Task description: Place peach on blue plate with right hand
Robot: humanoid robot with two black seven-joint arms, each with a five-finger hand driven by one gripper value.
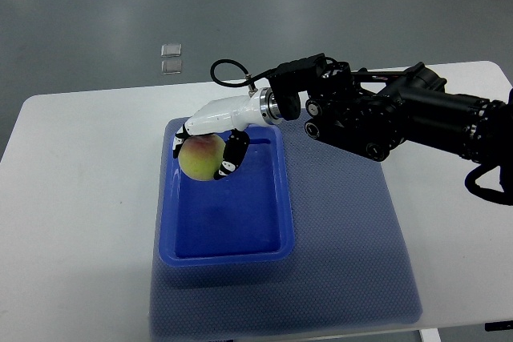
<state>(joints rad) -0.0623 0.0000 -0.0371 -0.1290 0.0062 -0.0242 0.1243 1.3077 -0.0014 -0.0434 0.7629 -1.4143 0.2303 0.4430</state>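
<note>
One right hand (210, 140) works here, fingers clamped around the peach (201, 156) above the blue plate (232, 230). I'd lower it gently before letting go, so it doesn't roll.

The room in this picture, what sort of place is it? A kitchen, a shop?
Probably a lab or test workshop, not a kitchen: a bare grey floor, a plain white table with a blue mat, and only a blue plate and a peach held by the right hand.
</note>
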